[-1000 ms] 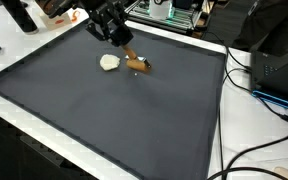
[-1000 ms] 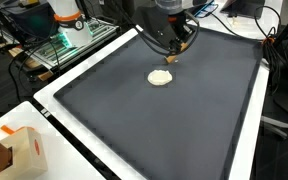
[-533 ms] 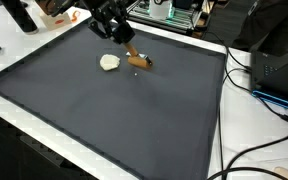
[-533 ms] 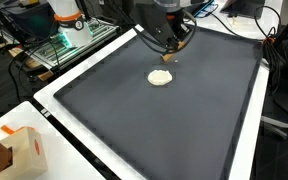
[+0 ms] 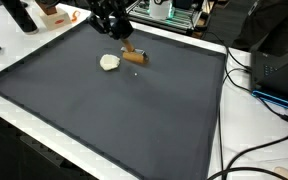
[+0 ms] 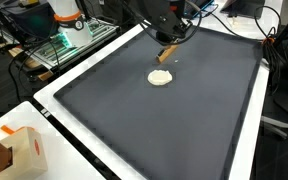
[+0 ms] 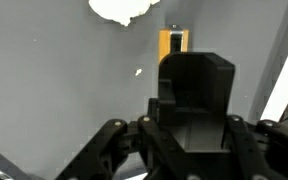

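Jaws: clenched on the handle of the wooden roller [image 6: 167,50], which seems to hang clear of the mat [image 5: 104,110].
Wooden roller: reaches down and outward from the jaws, long axis slanted, free end lowest; straight ahead in the wrist view [image 7: 174,44].
White lump [image 5: 109,62]: on the mat below the jaws, near the roller's free end, apart from it.

The pincer [image 6: 171,40] grips a tilted brown roller [image 6: 167,52] near a white disc [image 6: 161,77].
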You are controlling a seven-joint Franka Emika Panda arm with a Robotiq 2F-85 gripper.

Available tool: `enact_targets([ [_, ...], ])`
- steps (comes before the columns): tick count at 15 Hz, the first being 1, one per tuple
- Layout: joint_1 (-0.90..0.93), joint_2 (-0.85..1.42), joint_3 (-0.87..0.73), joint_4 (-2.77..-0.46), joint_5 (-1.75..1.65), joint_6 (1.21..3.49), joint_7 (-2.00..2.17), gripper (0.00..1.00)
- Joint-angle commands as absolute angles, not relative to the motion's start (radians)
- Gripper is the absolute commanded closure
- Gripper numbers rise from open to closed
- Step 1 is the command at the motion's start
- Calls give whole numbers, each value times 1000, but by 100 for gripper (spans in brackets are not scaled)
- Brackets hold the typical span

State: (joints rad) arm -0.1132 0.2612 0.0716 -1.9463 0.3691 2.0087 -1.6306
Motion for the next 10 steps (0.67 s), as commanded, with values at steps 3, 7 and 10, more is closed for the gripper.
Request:
enact_targets([
  [3,-93,235,59,-1928,303,1988,-1609,76],
  [7,-91,233,60,-1920,285,1991,-1617,76],
  [10,-88,233,56,-1914,279,1988,-1576,76],
])
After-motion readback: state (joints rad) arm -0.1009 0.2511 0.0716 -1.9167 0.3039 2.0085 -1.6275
